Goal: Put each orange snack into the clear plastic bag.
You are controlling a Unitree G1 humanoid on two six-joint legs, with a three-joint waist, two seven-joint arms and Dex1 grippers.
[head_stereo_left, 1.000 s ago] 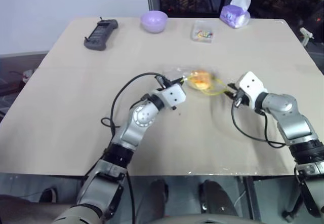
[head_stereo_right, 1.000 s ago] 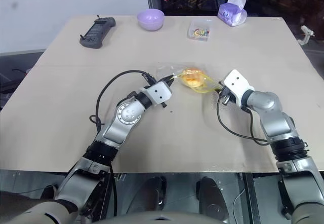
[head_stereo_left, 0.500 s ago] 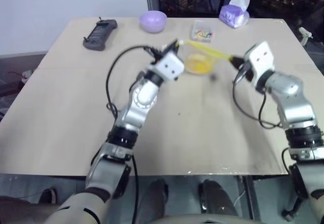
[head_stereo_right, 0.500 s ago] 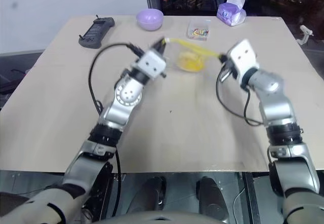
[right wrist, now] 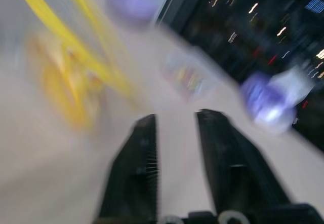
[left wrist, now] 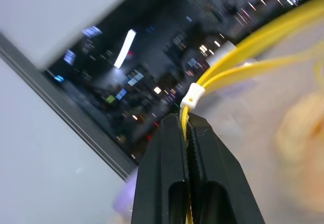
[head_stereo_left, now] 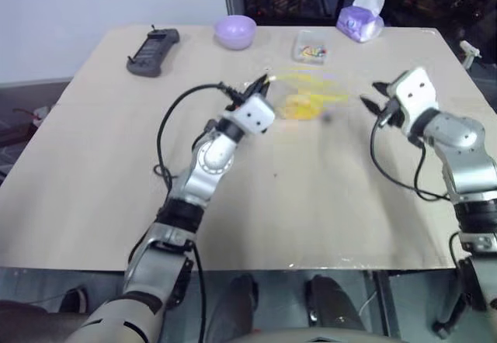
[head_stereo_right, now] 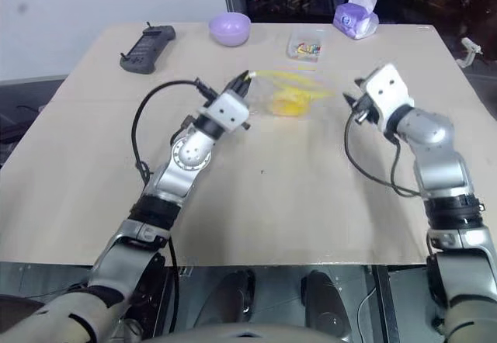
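Yellow seal strip pinched tight in the left gripper [left wrist: 188, 133], the clear plastic bag [head_stereo_left: 307, 95] hangs above the table with the orange snack [head_stereo_left: 301, 109] inside. Right gripper [right wrist: 177, 127] stands parted, holding nothing. Next, probably lowering and sealing the bag.

Even overhead light on the worktop [head_stereo_left: 116, 164], shadows soft. Dark window behind with city-light specks. Bag [head_stereo_left: 307, 95] smeared by motion blur in head views. Right wrist view heavily blurred; left wrist view sharp only at the end effector [left wrist: 187, 130], background defocused.
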